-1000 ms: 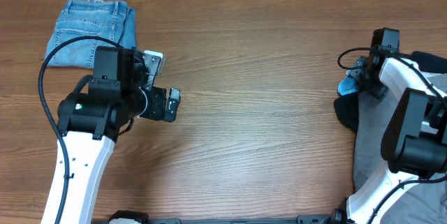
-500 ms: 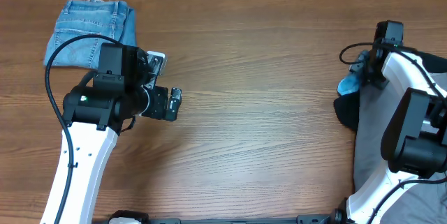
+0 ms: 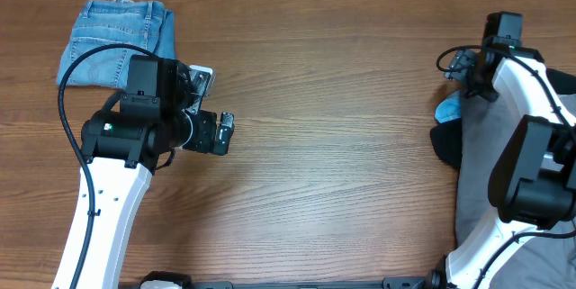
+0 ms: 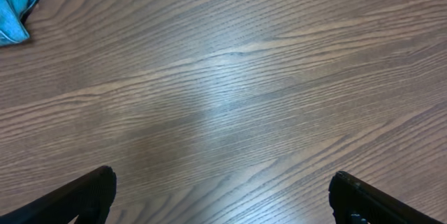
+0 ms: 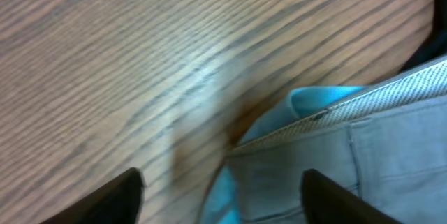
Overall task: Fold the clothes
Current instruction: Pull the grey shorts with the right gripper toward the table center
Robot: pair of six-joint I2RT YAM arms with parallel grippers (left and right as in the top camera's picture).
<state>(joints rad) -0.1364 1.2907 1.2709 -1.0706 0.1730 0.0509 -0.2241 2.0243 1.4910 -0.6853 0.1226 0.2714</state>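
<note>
Nearest, at the near right corner of the surface [image 3: 342,154], the grey-green garment [image 3: 481,190] lies in a loose heap that runs along the right edge and spills over it. The right arm [image 3: 526,86] rises partly over this cloth. Just past the heap's left border, a black garment [image 3: 442,147] shows as a dark rounded fold on the wood, touching the grey-green cloth. Directly beyond it, and touching it, a light blue garment [image 3: 447,109] pokes out towards the middle of the surface.

Further along the right edge, the right jaws hang above that blue cloth and stand apart with nothing between them. In the right wrist view, their dark fingertips [image 5: 126,189] frame a grey waistband. The blue fabric shows under the waistband and bare wood lies beside it.

Across on the left side, about midway between the near and far edges, the left arm [image 3: 112,140] reaches inward. The left jaws are spread wide and hold nothing. The left wrist view shows only wood grain between the two fingertips [image 4: 94,189].

Farthest off, in the far left corner, a folded blue denim pair [image 3: 117,41] rests flat. It is just beyond the left arm and well apart from the other garments.
</note>
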